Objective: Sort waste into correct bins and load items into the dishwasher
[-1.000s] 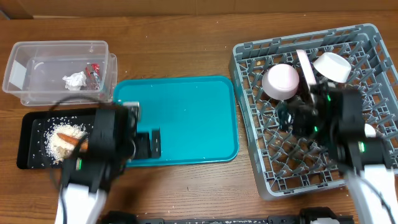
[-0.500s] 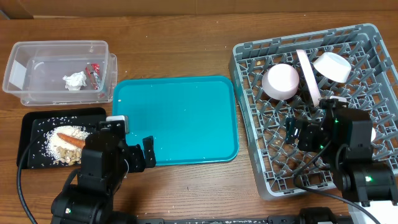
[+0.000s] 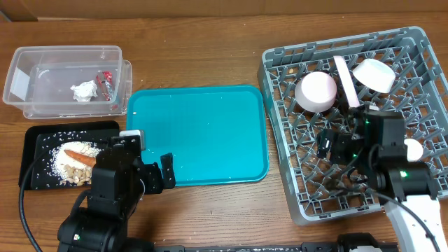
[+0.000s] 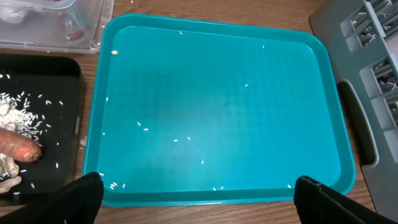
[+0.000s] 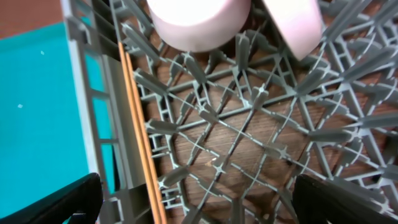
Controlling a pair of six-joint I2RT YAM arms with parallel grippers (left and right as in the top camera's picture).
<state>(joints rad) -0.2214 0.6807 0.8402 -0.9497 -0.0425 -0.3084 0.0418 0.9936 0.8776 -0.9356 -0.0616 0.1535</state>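
Down by the near edge of the table: left gripper (image 4: 202, 198), backed away from the black tray (image 3: 29, 140) since a second ago, then parked the same for the last half second. Fingers wide apart, nothing between them. Leaves the carrot (image 3: 81, 157) and the food scraps (image 3: 68, 164) in plain sight inside the black tray, carrot on top of the pile.

Over on the other side: right gripper (image 5: 199, 202), slid back toward the near part of the dish rack (image 3: 274, 98) a second ago, then nudged a little the other way. Fingers wide apart too, holding nothing, hanging over bare lattice. Looks like both arms letting go and backing off, so probably close to done with the job.

Counting now. One teal tray (image 3: 203, 119), with only a few rice bits left on it. One clear tub (image 3: 21, 59), with one snack wrapper (image 3: 106, 79) and one paper wad (image 3: 84, 89) inside, side by side. One carrot, one heap of scraps.

Inside the rack: one plate (image 3: 345, 78) standing on its edge, one bowl (image 3: 315, 91) upside down just beside it, one more bowl (image 3: 373, 73) tipped on the plate's other side. One small white thing (image 3: 413, 148) by the right arm, maybe the cup, half hidden, so cannot tell for sure. Two thin orange sticks (image 5: 138, 143) along the rack's wall, seen only from the right wrist.
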